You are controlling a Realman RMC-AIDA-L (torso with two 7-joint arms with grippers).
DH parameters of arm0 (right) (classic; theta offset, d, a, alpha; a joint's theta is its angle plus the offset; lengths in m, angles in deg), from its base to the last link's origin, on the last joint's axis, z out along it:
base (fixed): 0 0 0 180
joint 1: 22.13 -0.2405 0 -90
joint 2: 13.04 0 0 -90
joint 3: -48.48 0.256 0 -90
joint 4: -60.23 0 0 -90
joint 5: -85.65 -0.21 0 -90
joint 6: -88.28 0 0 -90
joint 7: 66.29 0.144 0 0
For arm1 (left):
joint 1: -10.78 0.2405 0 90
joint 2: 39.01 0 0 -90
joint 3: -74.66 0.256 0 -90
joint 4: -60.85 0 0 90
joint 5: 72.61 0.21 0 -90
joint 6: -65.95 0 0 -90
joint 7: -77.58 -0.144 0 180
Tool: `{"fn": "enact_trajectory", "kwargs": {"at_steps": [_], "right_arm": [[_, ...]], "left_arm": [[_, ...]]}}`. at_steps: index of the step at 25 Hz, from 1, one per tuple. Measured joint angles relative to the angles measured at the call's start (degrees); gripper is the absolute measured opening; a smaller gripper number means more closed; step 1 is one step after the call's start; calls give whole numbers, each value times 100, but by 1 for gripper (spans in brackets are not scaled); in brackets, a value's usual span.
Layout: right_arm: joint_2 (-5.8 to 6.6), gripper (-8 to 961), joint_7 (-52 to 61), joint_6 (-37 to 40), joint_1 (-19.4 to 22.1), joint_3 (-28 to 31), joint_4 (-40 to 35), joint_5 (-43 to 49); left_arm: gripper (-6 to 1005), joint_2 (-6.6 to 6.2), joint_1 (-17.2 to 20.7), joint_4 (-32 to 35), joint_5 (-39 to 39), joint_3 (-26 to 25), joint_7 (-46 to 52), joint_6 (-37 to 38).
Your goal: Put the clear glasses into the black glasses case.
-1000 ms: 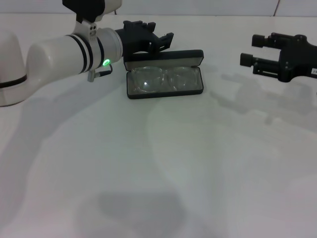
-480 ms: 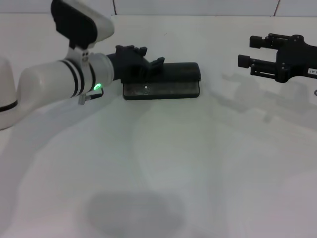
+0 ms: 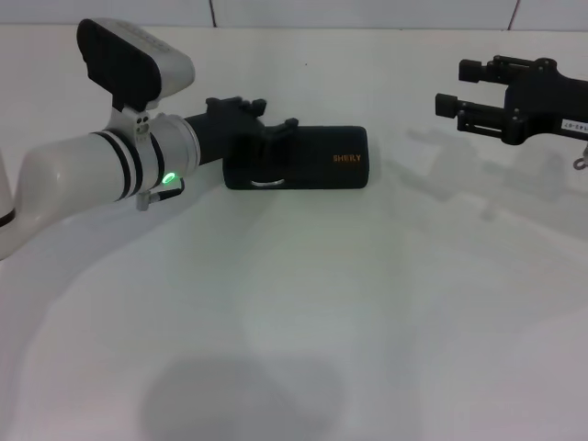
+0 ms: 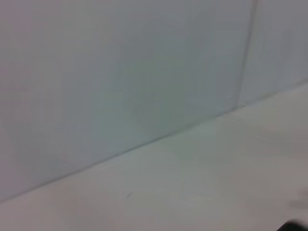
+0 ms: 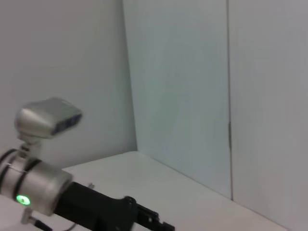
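Lying with its long axis running from 9 to 3 o'clock across the far half of the white table (image 3: 367,303), the black glasses case (image 3: 312,158) has its lid down and the orange lettering facing up; the clear glasses cannot be seen anywhere, so they are presumably inside, though that is a judgement, not something visible. The left gripper (image 3: 262,138) sits at the case's 9 o'clock end, overlapping its left corner from above, and appears to press on the lid there. Its fingers are partly apart, though dark fingers merge with the dark case. The right gripper (image 3: 459,96) hangs well apart at about 2 o'clock from the case, off the table surface, idle; its fingers are also partly apart. The left arm is plainly the nearer one. If the lid is fully latched, the coming move is likely a retreat toward 9 o'clock, along the case's length, and dragging the case sideways is the risk. A pale glint at the case's front edge may mean a slight gap.
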Motion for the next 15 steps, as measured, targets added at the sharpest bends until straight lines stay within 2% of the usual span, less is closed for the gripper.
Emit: {"fn": "enact_trajectory", "kwargs": {"at_steps": [3, 8, 10, 15], "right_arm": [[-47, 617, -2, 190, 5, 0, -44, -1], [-58, 611, -17, 290, 39, 0, -77, -13], [-59, 610, -33, 293, 40, 0, -78, -13], [-61, 609, -195, 295, 40, 0, -78, -10]], "left_arm": [[564, -1, 368, 449, -321, -13, -222, 558], [564, -35, 1023, 720, -1989, -25, -1431, 1972], [565, -54, 1140, 684, -2265, -72, -1570, 2395], [565, -97, 1389, 662, -2289, -197, -1668, 3395]]}}
